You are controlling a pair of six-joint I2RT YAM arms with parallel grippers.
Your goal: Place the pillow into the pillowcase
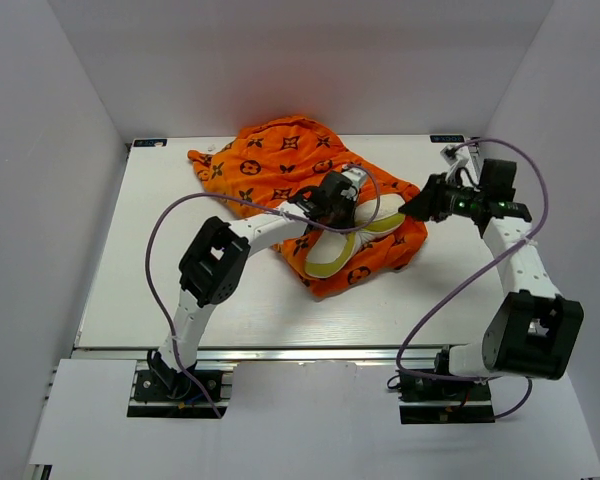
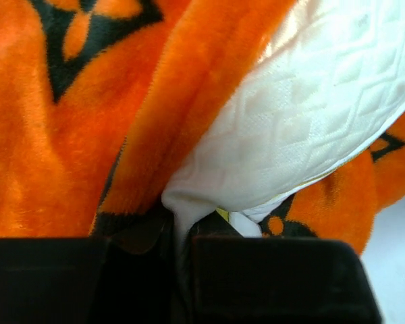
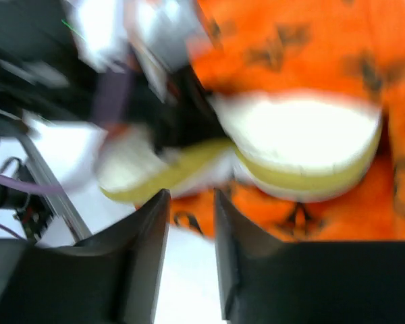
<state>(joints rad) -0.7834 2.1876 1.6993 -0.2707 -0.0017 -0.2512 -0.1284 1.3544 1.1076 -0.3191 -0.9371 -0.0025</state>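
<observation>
On your white table point(image 1: 130, 290), one plush orange pillowcase point(image 1: 270, 165) cradles one quilted white pillow point(image 2: 310, 115), its middle pinched in your left gripper point(image 2: 182, 233), while your right gripper point(image 3: 191, 199) is parted, empty.

**White links, black joints, purple cables**

The left arm point(image 1: 212, 262) and right arm point(image 1: 525, 268) pair white tubular links with boxy black joint housings, each on a black base point(image 1: 180, 385). A purple cable point(image 1: 148, 262) loops along each arm. Green lights glow on the right wrist point(image 1: 475, 205). The right gripper point(image 3: 190, 196) has flat, matte-black fingers point(image 3: 145, 263).
</observation>
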